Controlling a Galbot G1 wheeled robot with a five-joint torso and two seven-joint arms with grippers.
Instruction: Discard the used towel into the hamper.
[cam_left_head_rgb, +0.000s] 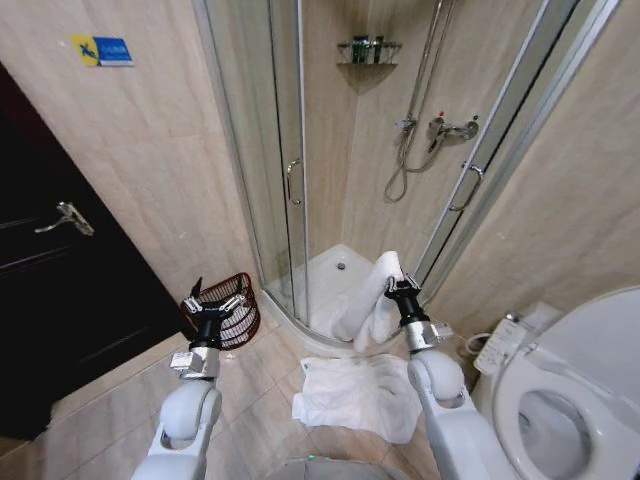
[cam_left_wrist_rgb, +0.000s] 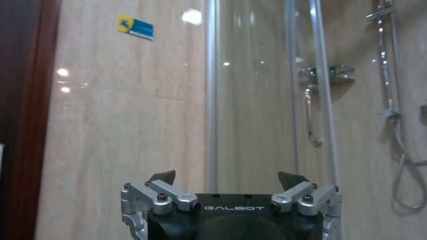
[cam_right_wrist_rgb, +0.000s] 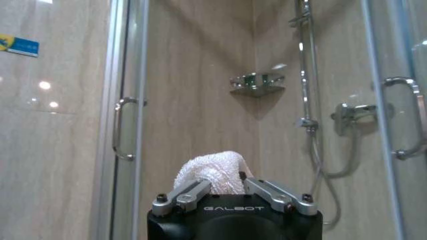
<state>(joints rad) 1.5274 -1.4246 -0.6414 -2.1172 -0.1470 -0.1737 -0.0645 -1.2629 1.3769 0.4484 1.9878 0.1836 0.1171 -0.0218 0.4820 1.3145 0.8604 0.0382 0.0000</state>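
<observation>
While the white towel (cam_left_head_rgb: 368, 300) hangs raised from the floor, its upper end is pinched between the closed fingers of the right gripper (cam_left_head_rgb: 401, 287); in the right wrist view a bunched fold of it (cam_right_wrist_rgb: 212, 176) bulges up between those fingers. Position: in front of the open shower enclosure (cam_left_head_rgb: 335, 170), its lower part draping down beside the curved shower tray.

Hamper (cam_left_head_rgb: 228, 308): small, round, dark reddish-brown open weave, standing on the floor tiles to the robot's left of the shower enclosure, near the glass door and against the beige wall.

Left gripper (cam_left_head_rgb: 212, 303): fingers spread apart, holding nothing, held up in front of the hamper; the same gripper (cam_left_wrist_rgb: 230, 186) faces the wall in the left wrist view.

Second white cloth (cam_left_head_rgb: 358, 392): lying flat and rumpled on the floor, in front of the shower enclosure, below the held towel.

Toilet (cam_left_head_rgb: 570, 400): lid up, to the robot's right of the shower enclosure.

Dark door (cam_left_head_rgb: 60, 280): to the robot's left of the hamper.
</observation>
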